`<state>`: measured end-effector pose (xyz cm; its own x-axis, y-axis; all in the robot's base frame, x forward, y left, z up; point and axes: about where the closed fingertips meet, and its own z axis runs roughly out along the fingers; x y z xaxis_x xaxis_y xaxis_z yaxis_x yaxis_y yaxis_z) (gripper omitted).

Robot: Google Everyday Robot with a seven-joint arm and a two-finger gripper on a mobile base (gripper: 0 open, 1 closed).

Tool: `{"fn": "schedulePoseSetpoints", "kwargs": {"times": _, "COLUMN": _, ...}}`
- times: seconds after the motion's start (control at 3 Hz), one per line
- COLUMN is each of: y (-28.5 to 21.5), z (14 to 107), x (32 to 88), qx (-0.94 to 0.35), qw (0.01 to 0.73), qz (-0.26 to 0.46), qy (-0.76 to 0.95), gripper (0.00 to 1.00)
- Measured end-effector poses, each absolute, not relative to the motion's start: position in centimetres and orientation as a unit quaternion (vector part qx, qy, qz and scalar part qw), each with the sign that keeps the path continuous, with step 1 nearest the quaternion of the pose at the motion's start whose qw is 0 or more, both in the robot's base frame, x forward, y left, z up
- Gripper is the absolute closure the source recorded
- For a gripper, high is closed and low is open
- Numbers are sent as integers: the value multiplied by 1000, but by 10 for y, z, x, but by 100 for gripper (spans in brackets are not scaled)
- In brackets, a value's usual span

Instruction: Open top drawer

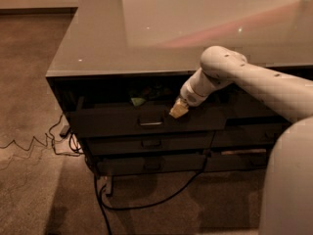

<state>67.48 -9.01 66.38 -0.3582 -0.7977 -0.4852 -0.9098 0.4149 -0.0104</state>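
**Camera view.** The top drawer (112, 124) stands partly pulled out from under the edge of the table (122, 43). Its front panel sits forward of the two shallower drawers (122, 145) below.

The end effector (178, 109) sits at the upper rim of that panel, just right of the bar handle (150, 123) and not on it. You cannot tell whether it is open or closed, nor whether it has hold of the rim.

To complete the step:
- Draw straight outward, square to the panel.
- Pull slowly, since an off-centre pull may rack a wide drawer.
- Avoid any downward load.

**Materials.**
- The panel is flat, matt and dark grey, and the handle is a short bar.
- The table top is smooth, glossy and reflective.
- A small greenish item (138, 101) lies inside the drawer; its identity is unclear.
- The carpet (29, 190) is short-piled.
- A black cable (146, 203) loops across the carpet below the drawers.
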Motion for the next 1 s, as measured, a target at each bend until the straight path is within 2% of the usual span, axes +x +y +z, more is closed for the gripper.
{"fn": "schedulePoseSetpoints", "kwargs": {"times": 0.33, "y": -80, "z": 676, "x": 681, "qx": -535, "qw": 216, "qz": 141, "qy": 805, "gripper": 1}}
{"fn": "schedulePoseSetpoints", "kwargs": {"times": 1.0, "y": -89, "z": 673, "x": 650, "qx": -546, "qw": 191, "qz": 140, "qy": 803, "gripper": 0}}
